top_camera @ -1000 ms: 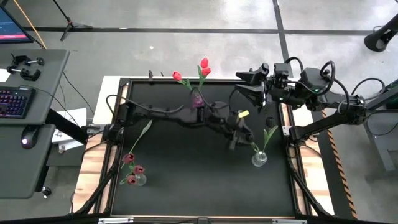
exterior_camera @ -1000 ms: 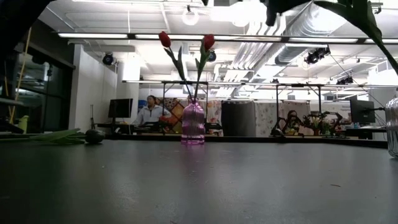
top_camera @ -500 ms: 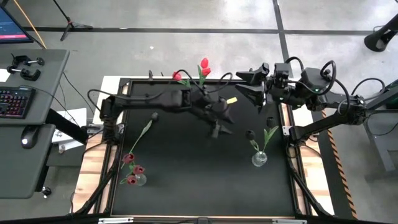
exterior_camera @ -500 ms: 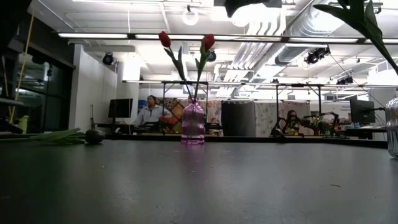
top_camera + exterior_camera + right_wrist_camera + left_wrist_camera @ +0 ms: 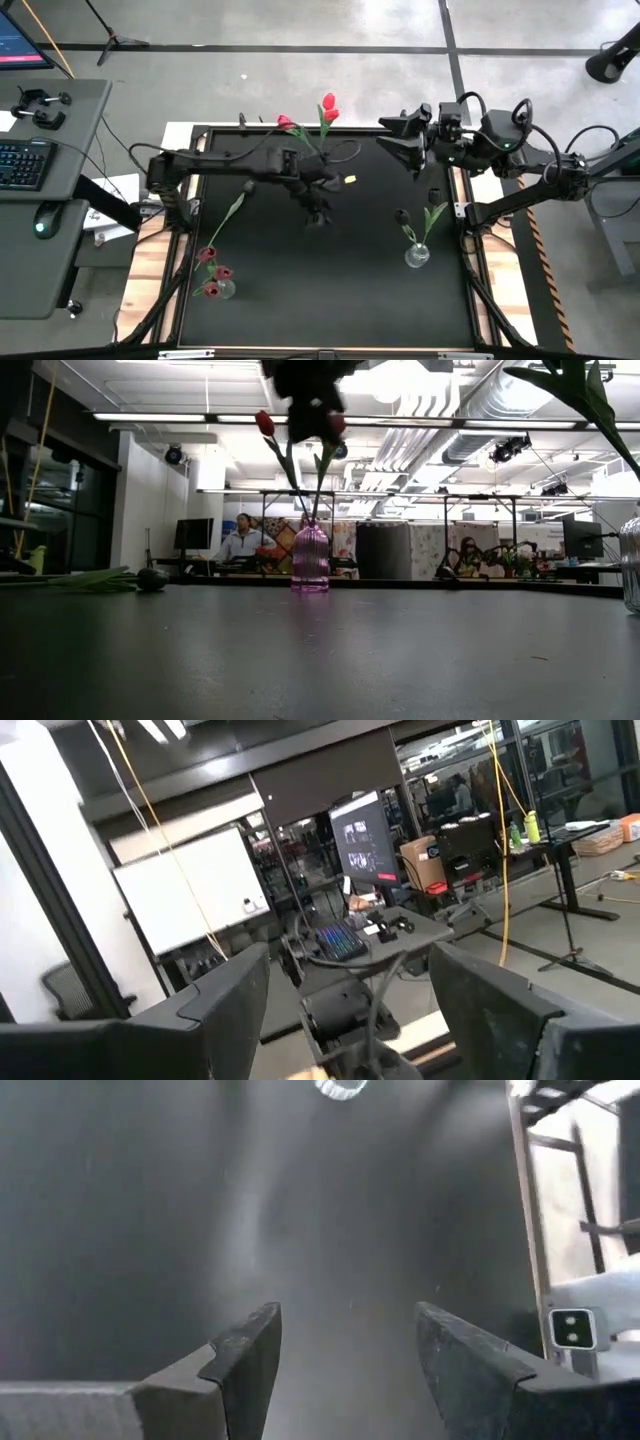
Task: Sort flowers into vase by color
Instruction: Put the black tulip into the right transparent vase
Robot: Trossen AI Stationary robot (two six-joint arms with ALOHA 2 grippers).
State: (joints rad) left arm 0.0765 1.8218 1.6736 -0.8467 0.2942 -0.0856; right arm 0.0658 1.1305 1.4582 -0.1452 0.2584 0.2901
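- The left gripper (image 5: 318,212) hangs over the middle of the black table (image 5: 300,300). Its two fingers (image 5: 245,1355) are spread wide apart, and there is nothing between them.
- At about 11 o'clock from that gripper, at the far edge of the table, stands a pink vase (image 5: 310,559). Two red flowers (image 5: 328,108) stick up out of it.
- At about 9 o'clock from the left gripper, one flower with a dark head (image 5: 249,186) lies flat on the table. Its green stem points toward the near left corner.
- At about 7 o'clock, near the left corner, stands a small clear vase (image 5: 224,290). It holds three pink flowers (image 5: 213,272).
- At about 3 to 4 o'clock, by the right side of the table, stands another clear vase (image 5: 416,256). It holds two dark flowers with green leaves (image 5: 403,216).
- The right gripper (image 5: 400,135) waits up high at the far right corner of the table, at about 2 o'clock. Its fingers (image 5: 225,995) are wide apart too, and it holds nothing.
- Far behind the table, in the room, a person (image 5: 238,538) sits at a desk.
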